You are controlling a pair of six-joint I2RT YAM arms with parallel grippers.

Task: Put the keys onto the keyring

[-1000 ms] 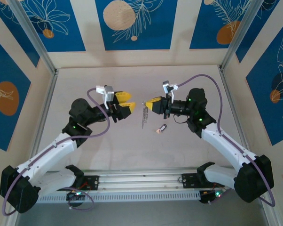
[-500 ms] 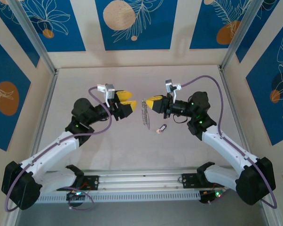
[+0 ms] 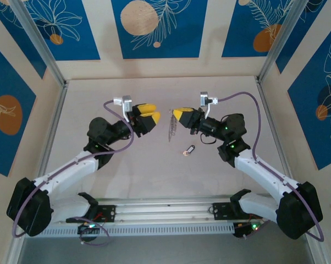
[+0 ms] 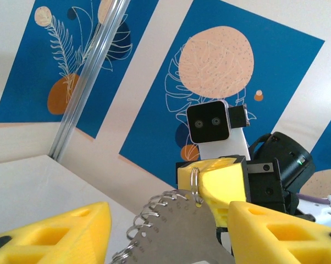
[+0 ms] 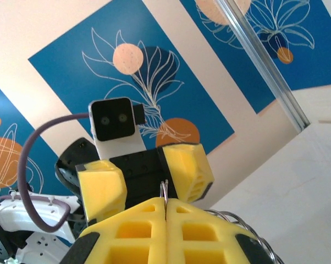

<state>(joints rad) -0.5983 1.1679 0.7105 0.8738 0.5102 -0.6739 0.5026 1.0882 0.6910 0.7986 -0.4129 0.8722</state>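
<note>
Right gripper (image 3: 177, 114) pinches keyring (image 3: 172, 128) top, loop dangling off fingertips, likely presented for left's grasp. Left gripper (image 3: 153, 119) fingers spread, facing loop, apart. Keys (image 3: 189, 149) lie beneath right fingers, untouched.

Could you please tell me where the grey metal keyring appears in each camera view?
Top external: grey metal keyring at centre, by the right gripper tip.
Left wrist: bottom centre, grey plate edged with wire coils.
Right wrist: bottom right, coils past the shut fingers.
Shared landmark: the right gripper pinching it.

Probably a robot lab cell: 2 arms (image 3: 66, 170), aluminium frame (image 3: 40, 47), printed backdrop walls (image 3: 154, 33).
</note>
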